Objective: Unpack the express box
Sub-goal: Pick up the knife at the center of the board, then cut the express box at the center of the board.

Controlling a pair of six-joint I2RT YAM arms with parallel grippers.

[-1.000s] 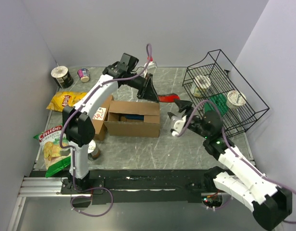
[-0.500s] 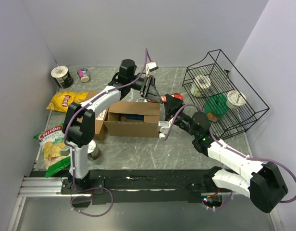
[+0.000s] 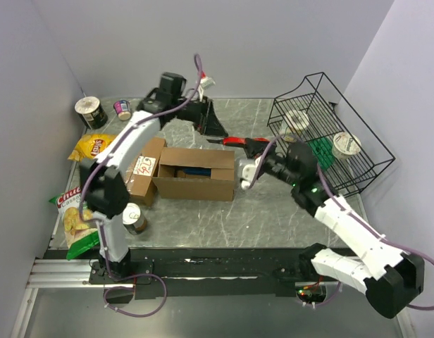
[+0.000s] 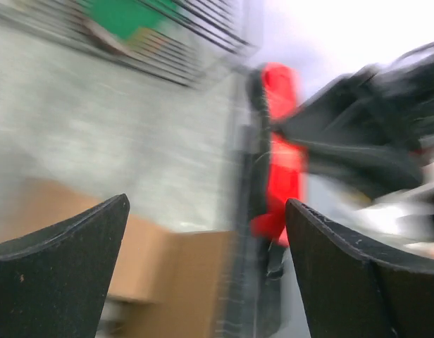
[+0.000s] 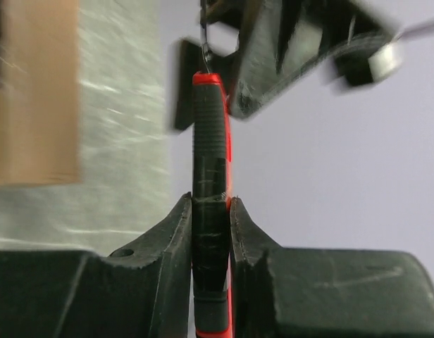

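The open brown express box [image 3: 196, 183] lies mid-table with a dark blue item [image 3: 197, 171] inside. A red and black box cutter [image 3: 238, 141] hangs just behind the box's right end, and my right gripper [image 3: 256, 153] is shut on its handle. In the right wrist view both fingers press the cutter [image 5: 210, 162] at the gripper [image 5: 211, 211]. My left gripper [image 3: 213, 127] stands open just left of the cutter's tip, holding nothing. The left wrist view, blurred, shows the cutter [image 4: 280, 162] beyond the spread gripper [image 4: 206, 203] and the box [image 4: 168, 274] below.
A black wire basket [image 3: 358, 165] at the right holds cups and a green pack. Along the left side lie a yellow chips bag [image 3: 96, 146], a cassava chips bag [image 3: 77, 211], a can [image 3: 135, 218], a noodle cup [image 3: 90, 111] and a small cup [image 3: 122, 108].
The left gripper let go of the cutter, opened wide and moved toward the back of the table. The right gripper closed on the cutter and now carries it alone.
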